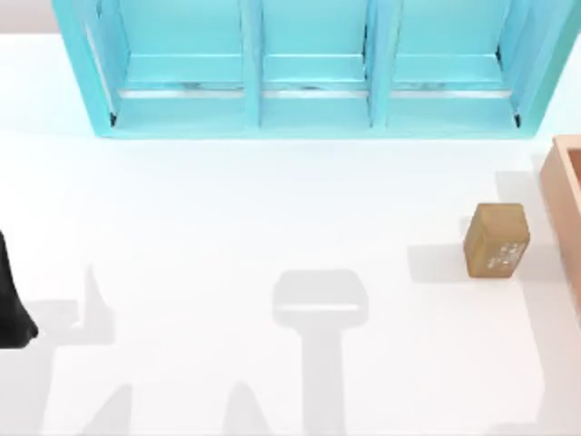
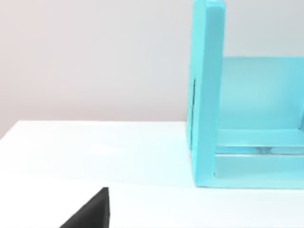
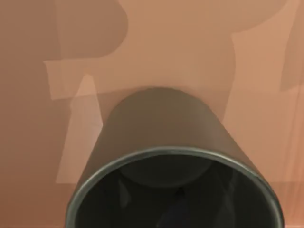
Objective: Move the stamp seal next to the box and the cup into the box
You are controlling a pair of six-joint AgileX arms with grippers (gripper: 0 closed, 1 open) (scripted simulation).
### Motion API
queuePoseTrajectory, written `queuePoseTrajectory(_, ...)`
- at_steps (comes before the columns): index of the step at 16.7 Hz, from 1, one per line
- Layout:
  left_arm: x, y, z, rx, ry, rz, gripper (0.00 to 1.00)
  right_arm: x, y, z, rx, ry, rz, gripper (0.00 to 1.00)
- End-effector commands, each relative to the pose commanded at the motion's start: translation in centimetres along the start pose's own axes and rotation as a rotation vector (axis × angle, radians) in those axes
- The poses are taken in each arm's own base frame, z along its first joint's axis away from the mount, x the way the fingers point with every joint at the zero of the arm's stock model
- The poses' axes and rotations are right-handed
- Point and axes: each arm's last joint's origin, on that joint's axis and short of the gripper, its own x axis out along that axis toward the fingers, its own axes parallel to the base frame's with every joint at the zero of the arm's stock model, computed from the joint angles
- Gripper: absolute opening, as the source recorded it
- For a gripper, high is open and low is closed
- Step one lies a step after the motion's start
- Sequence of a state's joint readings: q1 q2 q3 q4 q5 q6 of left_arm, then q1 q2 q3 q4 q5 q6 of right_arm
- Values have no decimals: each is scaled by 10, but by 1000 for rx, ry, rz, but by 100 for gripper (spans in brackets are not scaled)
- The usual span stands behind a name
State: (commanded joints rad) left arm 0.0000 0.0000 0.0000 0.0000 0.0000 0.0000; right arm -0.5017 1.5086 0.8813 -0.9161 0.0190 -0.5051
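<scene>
the seal [image 1: 497,239] sits on the white table [image 1: 227,227] toward the right side, just beside the left wall of the box [image 1: 565,195], with a narrow strip of table between them. it stands slightly turned, its pale markings on the near face. the box shows as a salmon-pink wall at the right edge of the top view.

in the right wrist view the cup [image 3: 168,142] is seen close up from its mouth, its rim toward the camera and its base against the salmon-pink surface of the box [image 3: 190,42]. the dark inside is visible through the rim. whether the cup rests on that surface or hangs just over it cannot be told, and the right gripper's fingers cannot be made out, so whether they grip the cup cannot be told.

the left arm [image 1: 11,300] is parked at the left edge of the table, a dark shape low in the top view. in the left wrist view a black fingertip [image 2: 92,213] shows over the table, with the turquoise cabinet [image 2: 209,95] beyond; whether that gripper is open or closed cannot be told.

the cabinet [image 1: 309,73] spans the far side of the table, its three bays facing the near side.
</scene>
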Motion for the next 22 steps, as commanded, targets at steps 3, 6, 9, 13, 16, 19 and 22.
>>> queuePoseTrajectory(3,0,0,0,0,0,0,100,0,0,0,0,0,0,100)
queuePoseTrajectory(6,0,0,0,0,0,0,100,0,0,0,0,0,0,100)
queuePoseTrajectory(9,0,0,0,0,0,0,100,0,0,0,0,0,0,100)
queuePoseTrajectory(13,0,0,0,0,0,0,100,-3,-3,1,1,-18,4,100)
queuePoseTrajectory(16,0,0,0,0,0,0,100,-30,-16,14,-10,-142,-22,100)
queuePoseTrajectory(19,0,0,0,0,0,0,100,-70,-26,27,-16,-258,-66,100)
queuePoseTrajectory(22,0,0,0,0,0,0,100,-95,-22,27,-13,-259,-49,100)
